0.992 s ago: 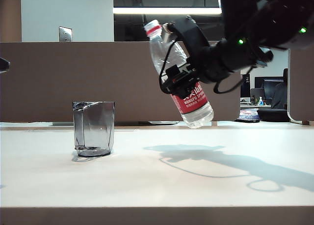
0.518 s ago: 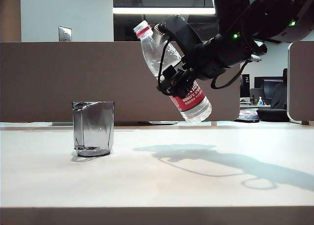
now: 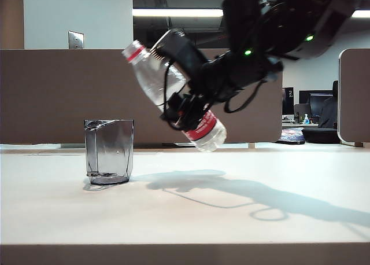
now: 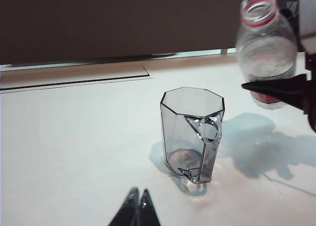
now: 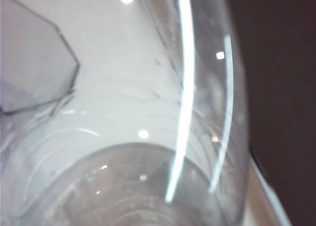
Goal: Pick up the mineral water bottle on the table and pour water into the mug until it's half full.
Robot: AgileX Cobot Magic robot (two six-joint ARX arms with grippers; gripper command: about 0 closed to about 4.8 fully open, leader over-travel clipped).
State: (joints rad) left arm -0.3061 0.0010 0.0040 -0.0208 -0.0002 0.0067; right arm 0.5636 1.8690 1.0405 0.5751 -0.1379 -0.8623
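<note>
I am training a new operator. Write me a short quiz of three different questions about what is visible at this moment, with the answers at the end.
1. True or false: the bottle has its cap on.
2. Which gripper holds the bottle? A) left gripper B) right gripper C) neither
3. In a few words: where is the bottle's open mouth relative to the mug on the table?

Key
1. False. The left wrist view shows an open neck with only the red ring.
2. B. The right gripper is clamped around the bottle's middle; the left gripper is shut, low over the table near the mug.
3. Tilted toward the mug, raised above it and a little to its side, not yet over the rim.
</note>
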